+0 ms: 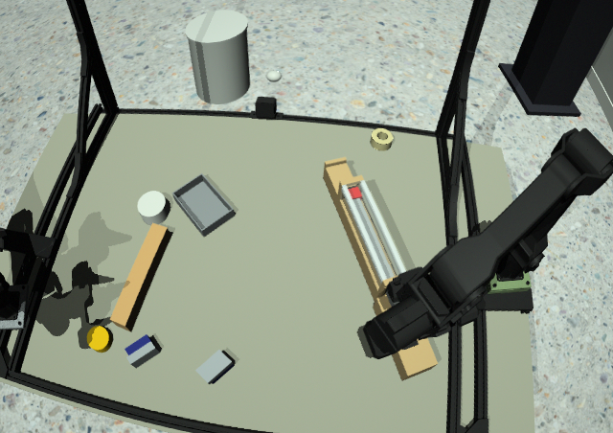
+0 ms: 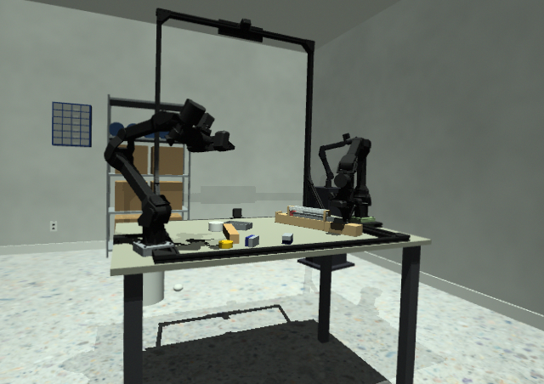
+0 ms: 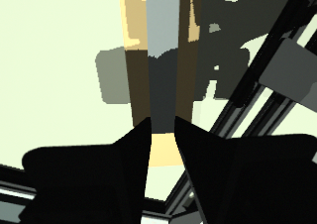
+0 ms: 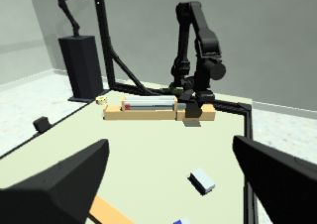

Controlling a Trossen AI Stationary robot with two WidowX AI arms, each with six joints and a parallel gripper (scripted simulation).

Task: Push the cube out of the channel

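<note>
A red cube point(image 1: 354, 192) sits in the channel point(image 1: 375, 250), a long tan base with white rails, close to its far end with the ledge and lip point(image 1: 337, 167). The cube also shows in the right wrist view point(image 4: 127, 106). My left gripper point(image 1: 398, 284) is at the channel's near end, shut on a grey rod point(image 3: 162, 60) that reaches along the channel point(image 1: 374, 235) towards the cube. Whether the rod's tip touches the cube I cannot tell. My right gripper point(image 2: 224, 140) is open and empty, high above the other side of the table.
A yellow ring point(image 1: 381, 139) lies beyond the channel's far end. A grey tray point(image 1: 203, 204), white cylinder point(image 1: 152, 206), tan block point(image 1: 141, 275), yellow disc point(image 1: 99, 337), blue-white block point(image 1: 142, 350) and grey block point(image 1: 215, 366) lie across the table. Black frame posts stand by the channel.
</note>
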